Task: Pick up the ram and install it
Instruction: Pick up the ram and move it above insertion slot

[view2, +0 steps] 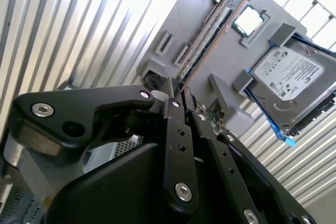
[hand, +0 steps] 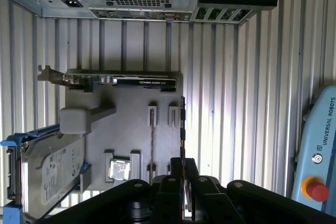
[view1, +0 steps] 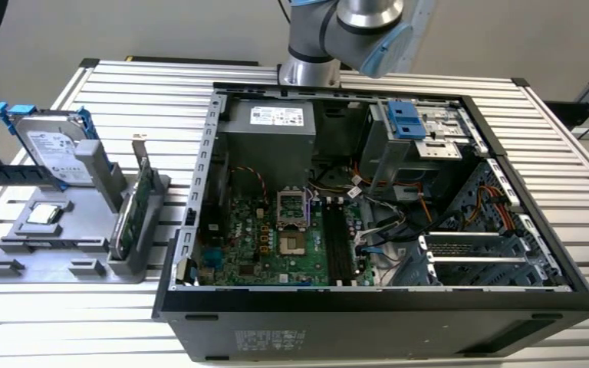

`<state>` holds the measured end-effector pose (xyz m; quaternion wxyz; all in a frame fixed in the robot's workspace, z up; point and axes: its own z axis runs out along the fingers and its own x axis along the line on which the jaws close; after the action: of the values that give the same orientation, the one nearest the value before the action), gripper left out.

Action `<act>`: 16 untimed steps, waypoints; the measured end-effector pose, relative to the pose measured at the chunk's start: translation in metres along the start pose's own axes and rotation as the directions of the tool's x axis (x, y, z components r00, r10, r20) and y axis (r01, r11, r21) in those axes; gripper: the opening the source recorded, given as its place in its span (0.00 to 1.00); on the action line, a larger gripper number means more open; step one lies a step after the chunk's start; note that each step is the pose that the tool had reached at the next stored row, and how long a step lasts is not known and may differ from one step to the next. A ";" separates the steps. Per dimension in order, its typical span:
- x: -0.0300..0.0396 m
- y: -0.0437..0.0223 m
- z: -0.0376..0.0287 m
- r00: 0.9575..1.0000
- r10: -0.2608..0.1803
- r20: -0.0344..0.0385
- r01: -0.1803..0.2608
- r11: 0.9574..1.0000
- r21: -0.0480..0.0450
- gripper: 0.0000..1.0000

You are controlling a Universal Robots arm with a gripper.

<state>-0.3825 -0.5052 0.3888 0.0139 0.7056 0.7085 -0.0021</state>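
- Computer case (view1: 376,314), lid off, lies on the slatted desk (view1: 120,77).
- Grey holder (hand: 131,129) sits just beside it.
- Ram (hand: 182,124) stands on edge along the holder's rim, bare slats alongside.
- Tool (hand: 184,163), fingers together, hovers over its end.

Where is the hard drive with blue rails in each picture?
Exterior view: hard drive at the exterior view's left, propped on the grey holder.
Second wrist view: hard drive at the holder's edge, label facing the camera.
First wrist view: hard drive at the holder's edge, label showing.
Shared landmark: the square silver chip seated in the holder.
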 end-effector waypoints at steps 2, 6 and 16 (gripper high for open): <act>0.0000 0.0000 -0.0014 1.000 0.000 0.000 0.000 1.000 0.000 0.00; 0.0000 0.0000 -0.0022 1.000 0.000 0.000 0.000 1.000 0.000 0.00; -0.0002 0.0002 -0.0108 1.000 0.000 0.000 0.000 1.000 0.000 0.00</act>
<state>-0.3825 -0.5052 0.3996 0.0140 0.7056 0.7085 -0.0022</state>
